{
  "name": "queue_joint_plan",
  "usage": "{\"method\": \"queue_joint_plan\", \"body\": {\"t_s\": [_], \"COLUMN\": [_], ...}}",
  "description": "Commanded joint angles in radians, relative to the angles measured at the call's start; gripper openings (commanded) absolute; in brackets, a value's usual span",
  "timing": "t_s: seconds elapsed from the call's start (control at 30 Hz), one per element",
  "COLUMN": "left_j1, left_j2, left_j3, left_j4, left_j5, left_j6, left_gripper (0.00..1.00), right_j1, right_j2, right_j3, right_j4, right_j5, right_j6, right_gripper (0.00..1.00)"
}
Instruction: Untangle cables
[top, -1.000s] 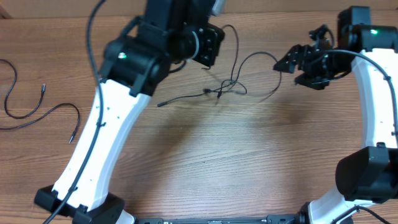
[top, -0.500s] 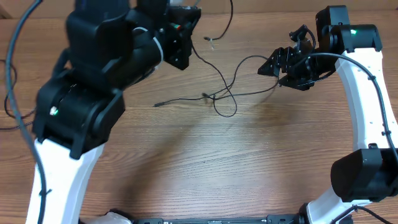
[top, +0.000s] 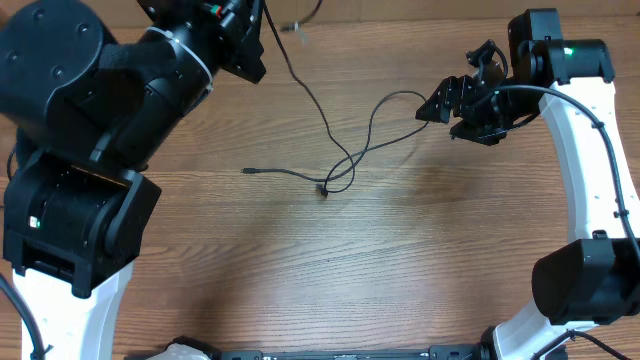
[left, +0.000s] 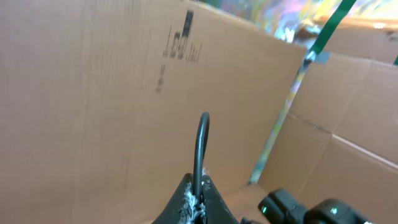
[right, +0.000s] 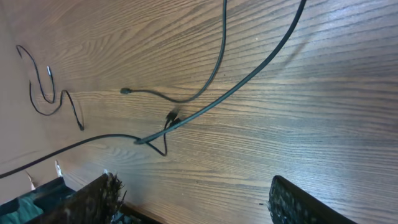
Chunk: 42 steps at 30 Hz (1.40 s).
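Observation:
Thin black cables (top: 350, 160) cross in a loose loop at the table's middle, and one plug end (top: 245, 171) lies to the left. My left gripper (top: 258, 25) is raised high at the back left, shut on one cable (left: 202, 134) that runs down to the loop. In the left wrist view the closed fingers (left: 199, 196) pinch it. My right gripper (top: 440, 105) hovers at the right, open and empty (right: 199, 202). The loop (right: 168, 124) lies ahead of it. A separate cable (right: 43, 93) lies far left.
A brown cardboard box wall (left: 93, 93) with a green strap (left: 329, 25) fills the left wrist view. My raised left arm (top: 90, 130) hides the table's left side from overhead. Bare wood (top: 350, 270) lies in front of the loop.
My left gripper has lifted up and back to the left with its cable. The tangle has stretched into a looser loop. The right gripper shifted slightly left, then stayed.

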Motion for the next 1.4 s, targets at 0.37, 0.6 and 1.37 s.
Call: {"method": "queue_joint_plan", "body": {"t_s": [0.37, 0.6, 1.37], "left_j1": [0.008, 0.016, 0.632], "left_j2": [-0.021, -0.021, 0.032], "left_j3": [0.008, 0.008, 0.074], "left_j4": [0.089, 0.084, -0.019], "left_j5": [-0.089, -0.095, -0.108], "left_j6": [-0.051, -0.047, 0.060], "left_gripper": [0.04, 0.04, 0.04], "right_j1": [0.138, 0.164, 0.159], "right_j2": [-0.004, -0.003, -0.003], "right_j3": [-0.163, -0.335, -0.395], "right_j4": [0.148, 0.302, 0.359], "right_j5": [0.135, 0.142, 0.234], "right_j6": [0.372, 0.507, 0.437], "right_gripper": [0.76, 0.76, 0.76]}}
